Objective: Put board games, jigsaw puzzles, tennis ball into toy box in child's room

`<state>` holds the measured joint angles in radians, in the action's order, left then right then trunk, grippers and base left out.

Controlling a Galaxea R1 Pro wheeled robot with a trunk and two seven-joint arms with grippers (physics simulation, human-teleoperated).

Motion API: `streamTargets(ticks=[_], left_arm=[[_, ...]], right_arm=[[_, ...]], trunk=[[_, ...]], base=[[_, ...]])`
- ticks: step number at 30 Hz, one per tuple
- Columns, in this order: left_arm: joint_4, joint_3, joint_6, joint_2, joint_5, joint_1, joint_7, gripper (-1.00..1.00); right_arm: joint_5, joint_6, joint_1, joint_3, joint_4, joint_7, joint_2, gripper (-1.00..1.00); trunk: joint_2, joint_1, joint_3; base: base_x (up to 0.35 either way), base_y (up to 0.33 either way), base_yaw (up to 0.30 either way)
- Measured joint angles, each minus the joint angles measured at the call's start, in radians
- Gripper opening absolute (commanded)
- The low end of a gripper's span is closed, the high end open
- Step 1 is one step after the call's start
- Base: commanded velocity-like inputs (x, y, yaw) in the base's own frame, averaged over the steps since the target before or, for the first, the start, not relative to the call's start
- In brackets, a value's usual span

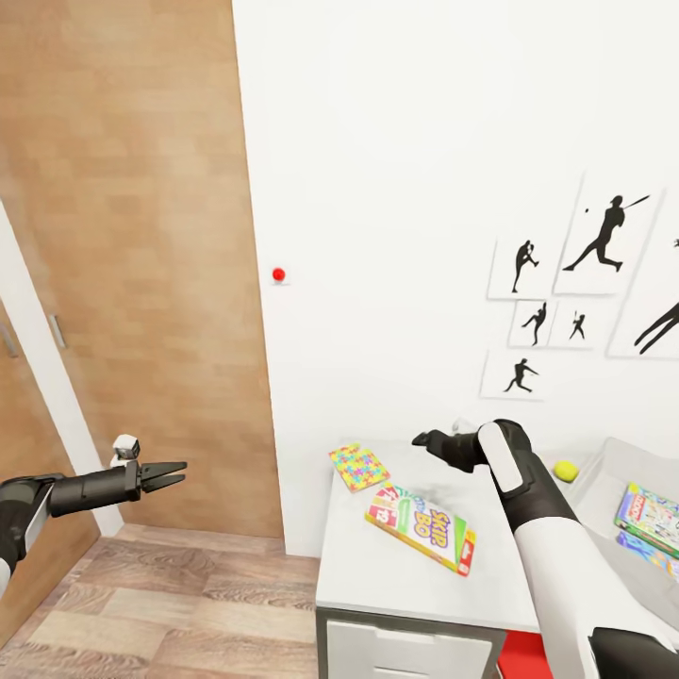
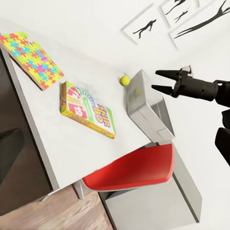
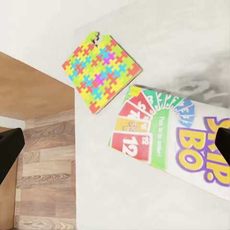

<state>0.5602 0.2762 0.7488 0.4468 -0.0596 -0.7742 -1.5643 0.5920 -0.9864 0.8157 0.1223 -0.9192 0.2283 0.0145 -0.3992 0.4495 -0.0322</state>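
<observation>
Your left tool [image 1: 174, 474] hangs out over the wood-plank floor [image 1: 170, 604], well left of the surface [image 1: 368, 575], its two fingers spread apart with nothing between them. On the surface's left end lies a jigsaw puzzle [image 1: 359, 466] near the wall, and just beside it, toward you, the SKIP-BO board game [image 1: 422, 527] lies flat. Your right tool [image 1: 421, 438] reaches over the surface above the SKIP-BO box; I cannot tell whether its fingers are parted or together. Further right the tennis ball [image 1: 565, 469] sits near the wall, just beside the toy box [image 1: 604, 471]. Inside the toy box lies a green-edged board game [image 1: 649, 516].
</observation>
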Motion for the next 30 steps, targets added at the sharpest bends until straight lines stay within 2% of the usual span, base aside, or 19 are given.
streamTargets(ticks=[10, 30], left_arm=[[0.000, 0.000, 0.000, 0.000, 0.000, 0.000, 0.000, 1.00], [0.001, 0.000, 0.000, 0.000, 0.000, 0.000, 0.000, 1.00]], right_arm=[[0.000, 0.004, 0.000, -0.001, 0.005, -0.001, 0.003, 1.00], [-0.001, 0.004, -0.001, -0.002, 0.024, 0.000, 0.005, 1.00]], trunk=[[0.000, 0.000, 0.016], [0.001, 0.000, 0.048]], base=[[0.121, 0.000, 0.000], [0.009, 0.000, 0.000]])
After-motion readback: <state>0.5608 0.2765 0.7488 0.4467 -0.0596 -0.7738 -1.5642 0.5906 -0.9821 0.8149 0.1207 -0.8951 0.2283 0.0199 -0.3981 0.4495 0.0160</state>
